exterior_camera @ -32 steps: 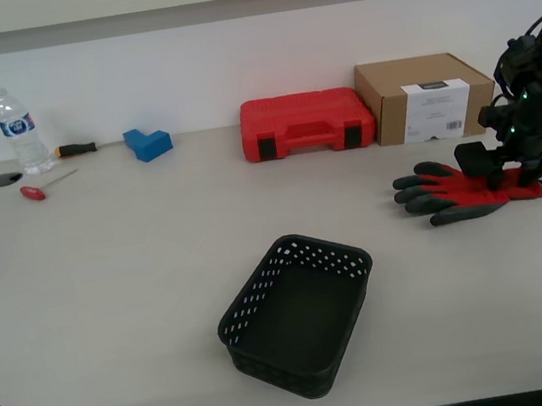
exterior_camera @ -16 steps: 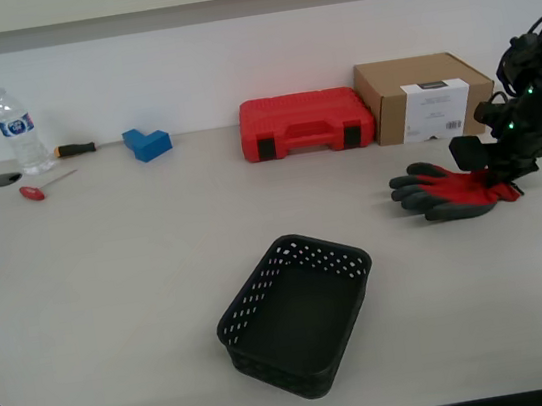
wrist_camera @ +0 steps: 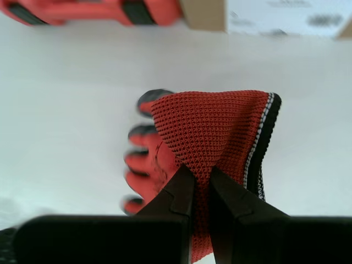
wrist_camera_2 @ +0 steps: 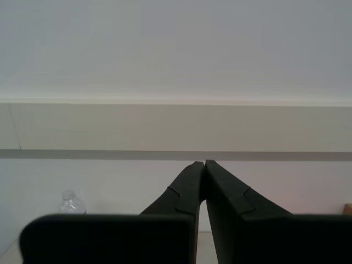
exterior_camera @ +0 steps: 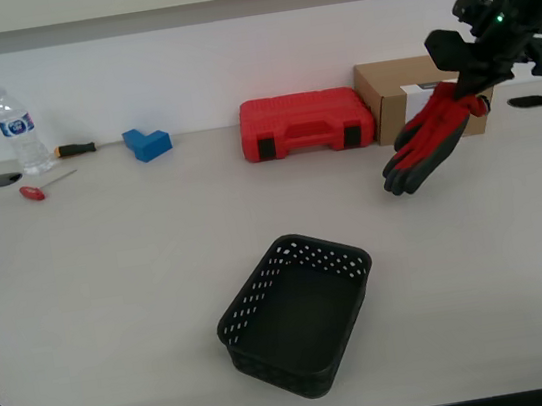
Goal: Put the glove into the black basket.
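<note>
Overall, the wide pale worktop (exterior_camera: 111, 286) lies mostly bare, with open room between its front edge and the row of things along the back wall. The small rectangular black plastic basket with lattice sides (exterior_camera: 299, 315) sits near the front edge, toward the middle, mouth up, turned at a slant, with bare surface on every side. At the back stand the red plastic tool case (exterior_camera: 307, 122) and, just beside it on the exterior view's right, the brown cardboard box (exterior_camera: 407, 93). The red knit work glove with dark coated fingertips (exterior_camera: 431, 138) hangs in the air in front of that box, clear of the worktop and well apart from the basket. Its long axis slants: the cuff is up toward the exterior view's right, the fingertips droop down toward the exterior view's left. My first gripper (wrist_camera: 202, 179) has its fingers pinching the knit fabric near the cuff. My second gripper (wrist_camera_2: 203, 165) has its fingers pressed together on nothing, facing the wall.
</note>
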